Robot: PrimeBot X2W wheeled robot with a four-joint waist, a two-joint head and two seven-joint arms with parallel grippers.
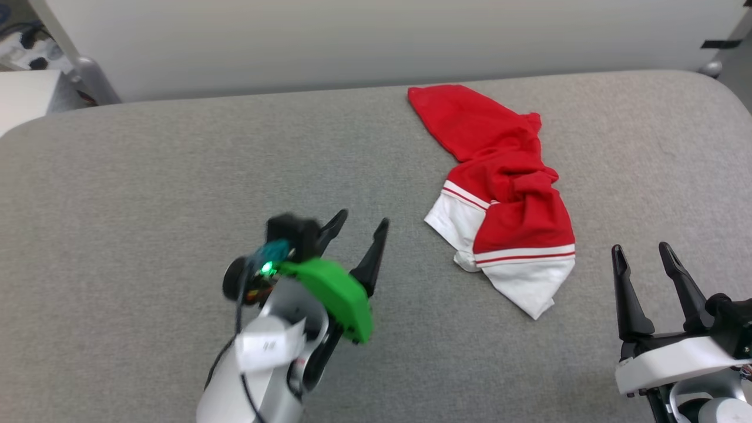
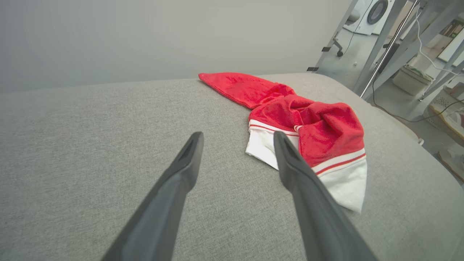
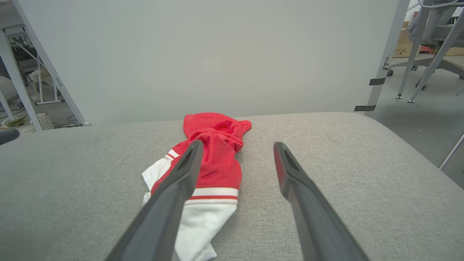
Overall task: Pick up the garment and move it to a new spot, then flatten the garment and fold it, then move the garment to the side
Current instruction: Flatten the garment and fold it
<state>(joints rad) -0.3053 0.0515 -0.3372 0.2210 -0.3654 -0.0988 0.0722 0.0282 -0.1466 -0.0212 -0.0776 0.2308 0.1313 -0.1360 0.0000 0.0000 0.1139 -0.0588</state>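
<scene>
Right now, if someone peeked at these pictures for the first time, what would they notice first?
The crumpled red and white T-shirt jumps out first, bunched up on the right part of the grey padded table. Next come two dark claws, both open and empty: the left claw near the middle, with a bright green cover behind it, and the right claw at the lower right.

Left gripper (image 2: 237, 135): points across table (image 2: 72, 145), fingers wide apart, holds nothing. Garment (image 2: 326, 134): lies crumpled ahead, partly behind one finger (red body, white sleeves, striped trim).
</scene>
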